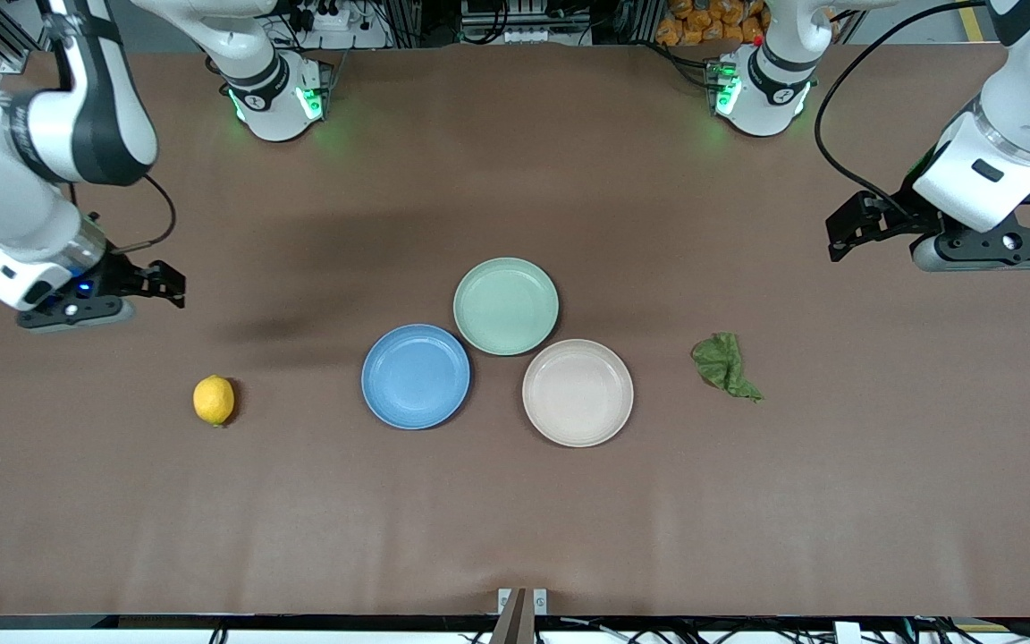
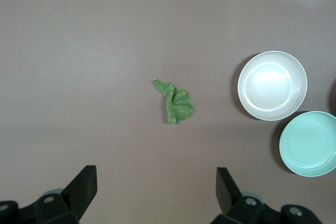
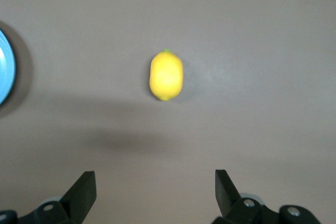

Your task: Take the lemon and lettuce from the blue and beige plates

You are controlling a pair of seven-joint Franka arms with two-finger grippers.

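The lemon (image 1: pixel 214 400) lies on the bare table toward the right arm's end, apart from the blue plate (image 1: pixel 416 377); it also shows in the right wrist view (image 3: pixel 166 75). The lettuce (image 1: pixel 724 365) lies on the table toward the left arm's end, apart from the beige plate (image 1: pixel 578 392); it also shows in the left wrist view (image 2: pixel 176 102). Both plates hold nothing. My right gripper (image 1: pixel 171 284) is open and empty, raised over bare table near the lemon. My left gripper (image 1: pixel 846 231) is open and empty, raised over bare table near the lettuce.
A pale mint-green plate (image 1: pixel 506 306), also empty, touches the blue and beige plates on the side farther from the front camera. The beige plate (image 2: pixel 272 85) and the mint plate (image 2: pixel 308 143) show in the left wrist view. The blue plate's rim (image 3: pixel 6 74) shows in the right wrist view.
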